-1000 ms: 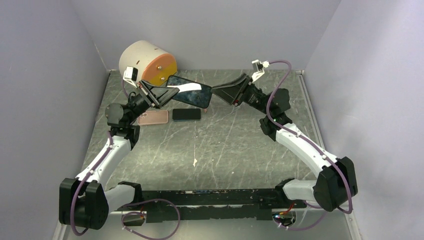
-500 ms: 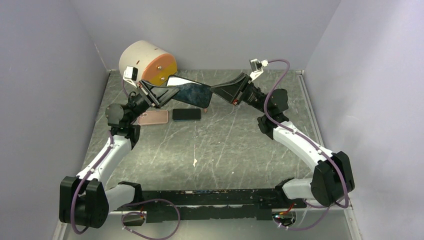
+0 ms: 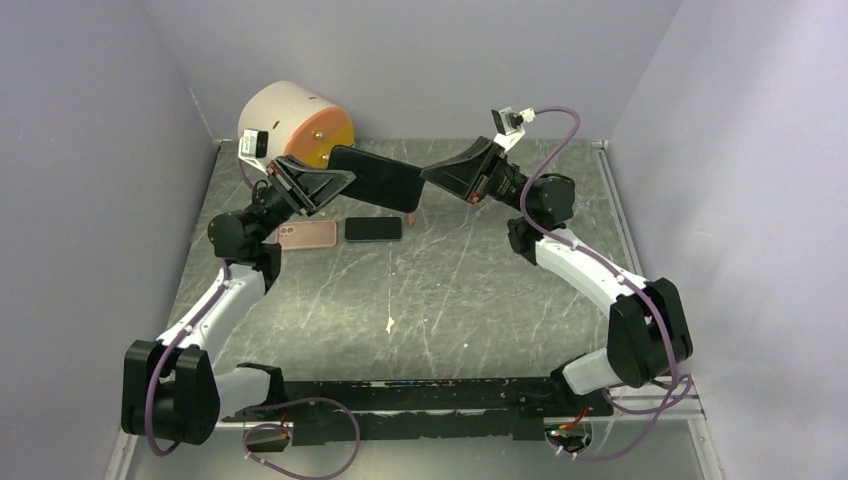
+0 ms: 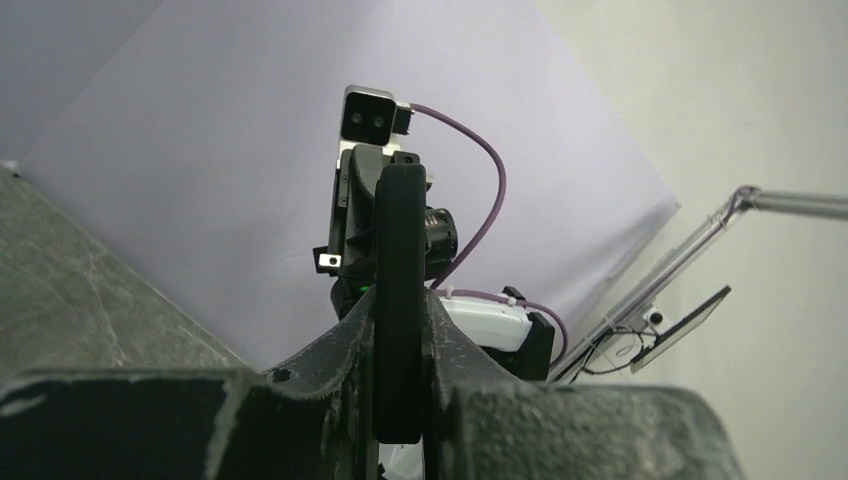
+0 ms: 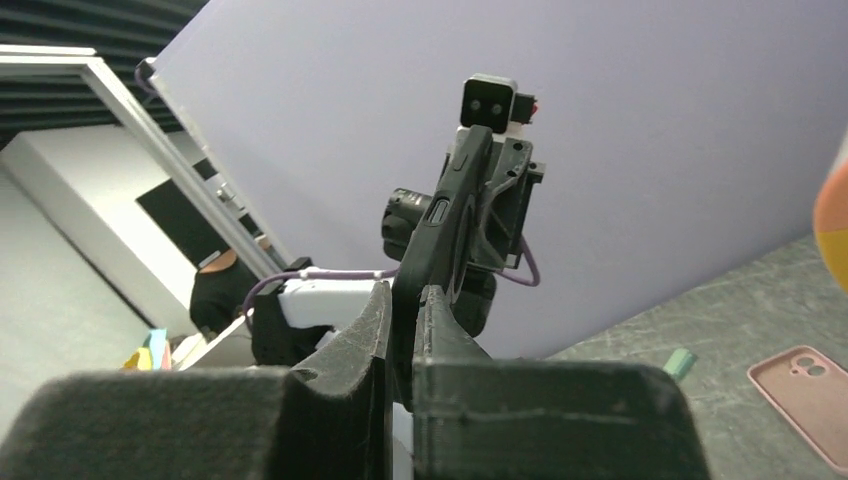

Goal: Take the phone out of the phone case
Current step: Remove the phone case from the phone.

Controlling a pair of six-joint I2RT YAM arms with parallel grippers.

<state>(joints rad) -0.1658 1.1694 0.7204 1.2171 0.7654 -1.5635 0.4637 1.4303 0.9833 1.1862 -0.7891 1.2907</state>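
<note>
**Fingers of both arms clenched on the cased phone, held above the desk**

The grey-green marbled desk (image 3: 450,300) carries everything, with pale lilac panels on three sides. At its far left corner a cream cylinder with an orange end face (image 3: 295,125) lies on its side. Two white-and-black arms reach in from the near edge and meet in front of the cylinder.

Between the arms hangs the dark slab-shaped phone (image 3: 380,180) in its black phone case (image 5: 440,250), lifted off the desk. The left fingers (image 3: 320,186) are clenched on its left end. In the left wrist view the slab stands edge-on, pinched on its flat faces between the two pads (image 4: 335,365).

The right fingers (image 3: 455,172) are clenched on the opposite end. The right wrist view shows the case's side edge, with a button, rising out of the narrow gap between them. Whether the phone has parted from the case at any corner cannot be told.

On the desk, just nearer than the held phone, lies a pink rectangular case (image 3: 307,236) with its camera cut-out showing. Just to its right, not touching it, lies a second dark handset (image 3: 373,229). Nearer the arm bases a small pale scrap (image 3: 389,324) lies alone.
</note>
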